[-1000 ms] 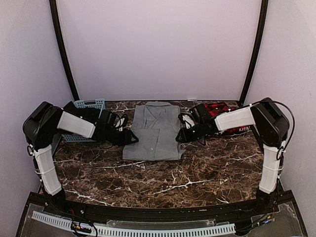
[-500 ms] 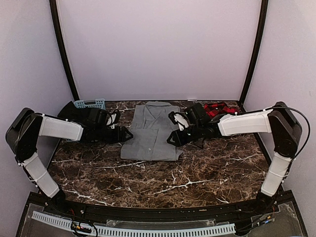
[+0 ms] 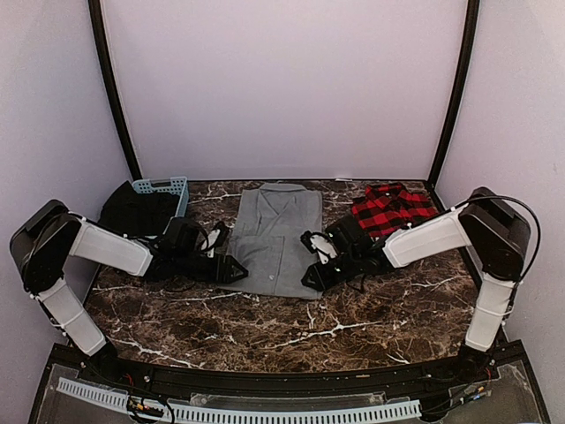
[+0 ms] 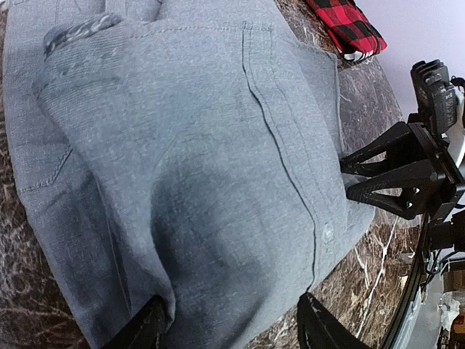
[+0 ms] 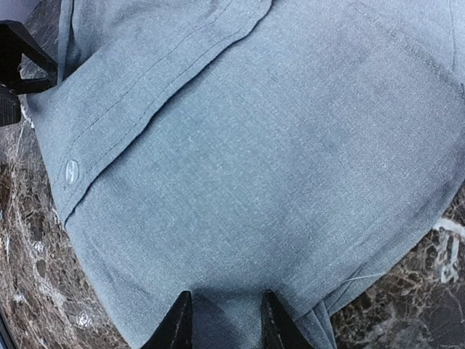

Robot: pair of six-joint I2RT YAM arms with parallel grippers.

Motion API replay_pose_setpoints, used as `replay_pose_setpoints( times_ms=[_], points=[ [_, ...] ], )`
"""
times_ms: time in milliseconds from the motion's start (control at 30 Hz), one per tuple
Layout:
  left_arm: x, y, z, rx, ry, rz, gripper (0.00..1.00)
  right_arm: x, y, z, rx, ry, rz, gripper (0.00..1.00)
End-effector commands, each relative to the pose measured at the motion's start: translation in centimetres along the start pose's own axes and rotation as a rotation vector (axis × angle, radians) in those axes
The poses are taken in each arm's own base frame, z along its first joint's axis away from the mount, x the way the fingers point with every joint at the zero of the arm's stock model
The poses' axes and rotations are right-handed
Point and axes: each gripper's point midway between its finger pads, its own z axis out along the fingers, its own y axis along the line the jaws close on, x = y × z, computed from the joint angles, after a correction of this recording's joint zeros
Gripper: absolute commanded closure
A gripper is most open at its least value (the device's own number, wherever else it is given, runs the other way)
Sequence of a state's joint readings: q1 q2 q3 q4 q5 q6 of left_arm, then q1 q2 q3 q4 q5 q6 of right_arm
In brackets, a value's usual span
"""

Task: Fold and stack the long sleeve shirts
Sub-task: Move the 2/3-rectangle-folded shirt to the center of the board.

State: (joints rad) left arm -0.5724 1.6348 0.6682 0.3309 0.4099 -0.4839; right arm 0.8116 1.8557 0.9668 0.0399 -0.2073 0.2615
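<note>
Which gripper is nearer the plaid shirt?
Right. The right gripper is at the grey shirt's near right corner, on the plaid shirt's side; the left gripper is across the grey shirt, farther off.

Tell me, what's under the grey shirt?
The brown marble table shows all around the grey shirt, so the shirt lies on it. Anything tucked beneath the cloth is covered, so I cannot tell.

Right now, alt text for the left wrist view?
Grey shirt fills the frame, button placket running down it, its near edge between the spread fingers of the left gripper. The right gripper meets its far edge; the plaid shirt lies beyond on the marble table.
</note>
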Motion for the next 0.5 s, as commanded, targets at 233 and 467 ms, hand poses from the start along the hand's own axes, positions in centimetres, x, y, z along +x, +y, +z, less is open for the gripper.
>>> replay_pose_setpoints(
  times_ms=[233, 467],
  points=[
    [7.5, -0.6, -0.5, -0.048, 0.178, 0.008, 0.43, 8.5, 0.5, -2.0, 0.102, 0.121, 0.042, 0.71],
    [12.1, -2.0, -3.4, -0.093, 0.262, -0.062, 0.44, 12.2, 2.0, -5.0, 0.15, 0.183, 0.027, 0.67]
  ],
)
